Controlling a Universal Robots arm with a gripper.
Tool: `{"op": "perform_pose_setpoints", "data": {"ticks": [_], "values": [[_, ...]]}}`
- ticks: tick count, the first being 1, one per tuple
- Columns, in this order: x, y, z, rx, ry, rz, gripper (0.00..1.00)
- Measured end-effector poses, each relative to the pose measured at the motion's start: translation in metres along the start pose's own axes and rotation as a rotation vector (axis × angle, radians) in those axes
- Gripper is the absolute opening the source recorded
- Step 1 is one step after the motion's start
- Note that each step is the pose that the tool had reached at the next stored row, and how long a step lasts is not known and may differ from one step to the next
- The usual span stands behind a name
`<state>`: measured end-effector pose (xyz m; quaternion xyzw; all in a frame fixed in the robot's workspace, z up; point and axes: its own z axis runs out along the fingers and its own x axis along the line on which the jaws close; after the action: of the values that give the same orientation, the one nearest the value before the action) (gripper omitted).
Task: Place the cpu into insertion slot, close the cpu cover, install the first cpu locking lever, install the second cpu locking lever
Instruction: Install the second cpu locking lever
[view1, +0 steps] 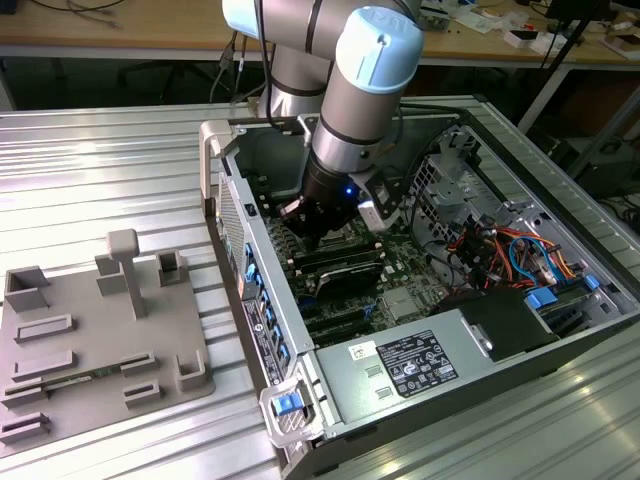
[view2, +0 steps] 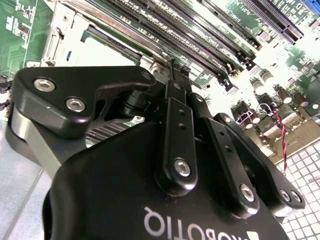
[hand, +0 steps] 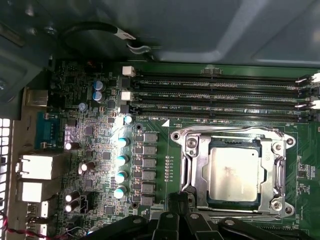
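In the exterior view your gripper (view1: 322, 237) hangs low inside the case (view1: 300, 330), over the board. In the first wrist view the cpu (hand: 235, 173) already lies flat in the slot (hand: 192, 172), framed by the cover (hand: 231, 135), just beside your fingers (hand: 176, 206), which look drawn narrow, holding nothing you can see.

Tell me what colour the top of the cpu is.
Dull silver-grey, the cpu seen best in the first wrist view.
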<state>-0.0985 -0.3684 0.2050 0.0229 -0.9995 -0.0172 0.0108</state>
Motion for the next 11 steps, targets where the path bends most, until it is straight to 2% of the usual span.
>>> {"op": "perform_pose_setpoints", "data": {"ticks": [6, 11], "values": [[0.0, -0.0001, 0.004, -0.0075, 0.0003, -0.002, 0.11], [0.0001, -0.0026, 0.0049, -0.0078, 0.0, -0.002, 0.11]]}}
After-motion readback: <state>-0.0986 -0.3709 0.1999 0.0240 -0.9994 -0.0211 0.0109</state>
